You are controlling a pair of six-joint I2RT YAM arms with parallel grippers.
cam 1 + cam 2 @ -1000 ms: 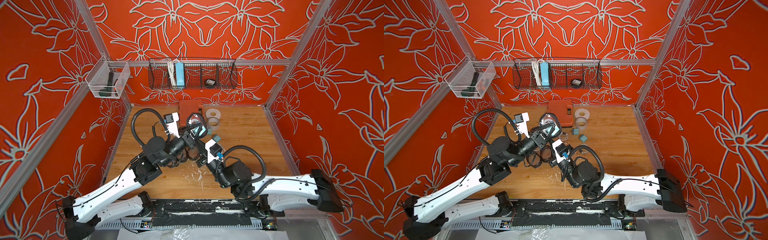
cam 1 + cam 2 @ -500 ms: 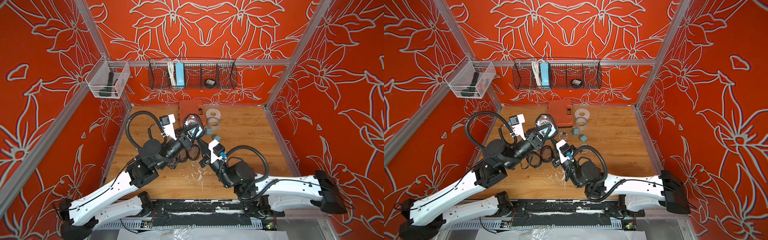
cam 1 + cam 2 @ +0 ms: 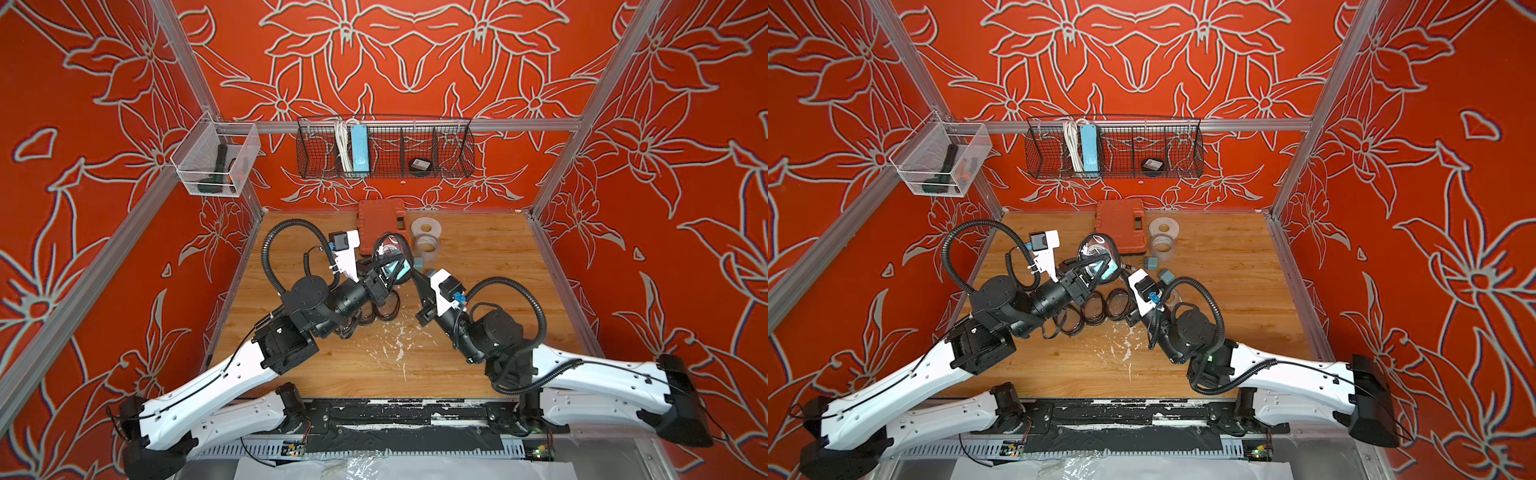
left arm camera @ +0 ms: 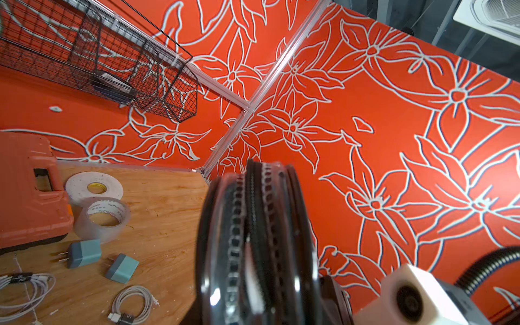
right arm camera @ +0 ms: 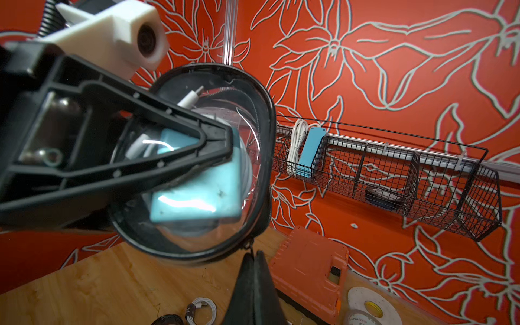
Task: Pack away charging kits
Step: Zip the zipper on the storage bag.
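Left tool (image 5: 222, 143) gripping one pouch (image 5: 216, 92)

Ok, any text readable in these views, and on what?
"YuPin", rest blurred, repeated round the core of the clear tape roll.
White tape roll: red print on yellow core, too blurred.
Black item in the wire basket: label too small.
Strap on a white cable: mark unreadable.

Counted three teal wall plugs (image 4: 84, 253), one of them inside a pouch (image 5: 253, 180). Coiled white cables (image 4: 132, 302) numbered three, one likewise bagged. Pouches: one was held up, roughly three lay flat, count unsure. Two tape rolls (image 4: 102, 215). One orange case (image 3: 1120, 226), one wire basket (image 3: 1183, 166), one clear bin (image 3: 971, 153), one light-blue power strip (image 3: 1089, 147)
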